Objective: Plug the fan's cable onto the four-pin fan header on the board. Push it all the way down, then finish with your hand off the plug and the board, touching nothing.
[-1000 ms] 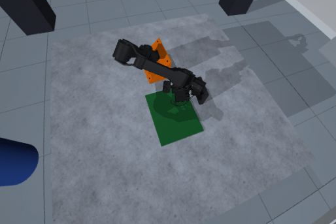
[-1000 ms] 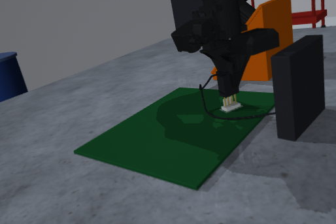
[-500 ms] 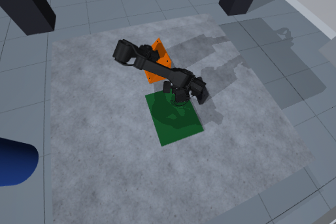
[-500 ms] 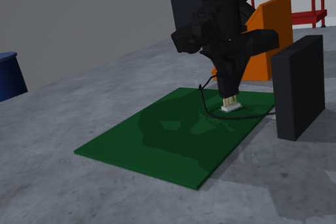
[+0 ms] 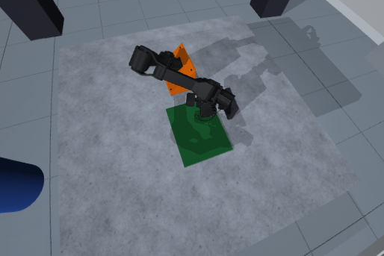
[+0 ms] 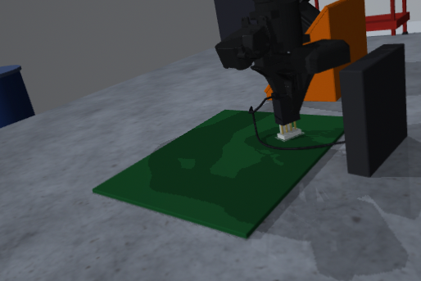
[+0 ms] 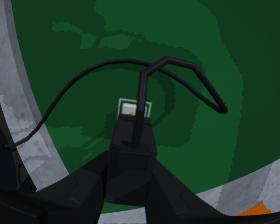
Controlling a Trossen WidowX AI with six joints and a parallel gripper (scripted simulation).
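Note:
The green board (image 5: 207, 144) (image 6: 135, 185) (image 7: 210, 35) lies flat. The fan header (image 6: 290, 134) (image 7: 129, 108) has a white base and upright brass pins. My gripper (image 5: 206, 110) (image 6: 289, 97) (image 7: 128, 160) points down, shut on the black plug (image 6: 285, 111) (image 7: 132, 134). The plug is directly over the header, its lower end at the upper part of the pins. The lower pins show in a gap between plug and white base. The black cable (image 6: 295, 148) (image 7: 120, 61) loops from the plug over the board. How far the pins reach into the plug is hidden.
The dark fan block (image 5: 190, 99) (image 6: 356, 124) stands upright beside the board, close to my gripper, with the cable running to it. An orange angled bracket (image 5: 181, 88) (image 6: 350, 38) stands behind the board, near the arm. A blue cylinder (image 5: 19, 187) (image 6: 12, 95) is farther left.

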